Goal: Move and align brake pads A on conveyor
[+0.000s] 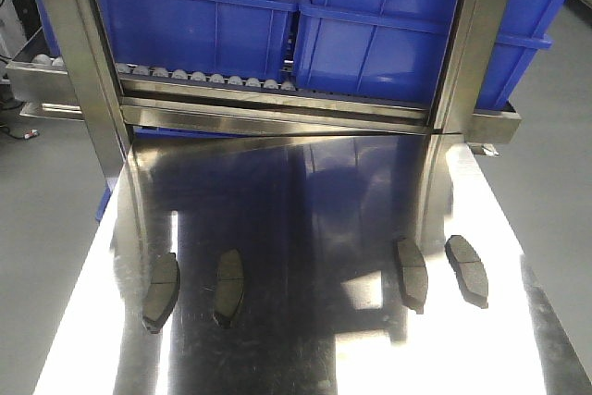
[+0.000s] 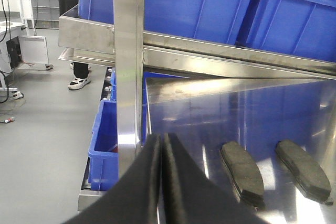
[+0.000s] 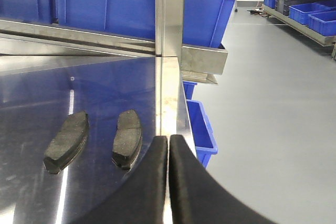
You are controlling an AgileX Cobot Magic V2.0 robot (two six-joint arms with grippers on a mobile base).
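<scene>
Two brake pads [image 1: 162, 291] [image 1: 228, 288] lie on the left part of a shiny steel table [image 1: 305, 219], and two more [image 1: 412, 273] [image 1: 467, 269] lie on the right part. The left wrist view shows my left gripper [image 2: 161, 142] shut and empty over the table's left edge, with two pads [image 2: 241, 173] [image 2: 303, 169] to its right. My right gripper [image 3: 168, 141] is shut and empty over the table's right edge, with two pads [image 3: 127, 137] [image 3: 67, 141] to its left. The conveyor is in view. Neither gripper appears in the front view.
A metal roller rack [image 1: 203, 76] carrying blue bins [image 1: 388, 25] crosses the far end of the table, between steel posts [image 1: 83, 53] [image 1: 467, 43]. Blue bins [image 2: 102, 145] [image 3: 202, 132] stand on the floor beside both table edges. A person's feet [image 2: 79, 80] are at far left.
</scene>
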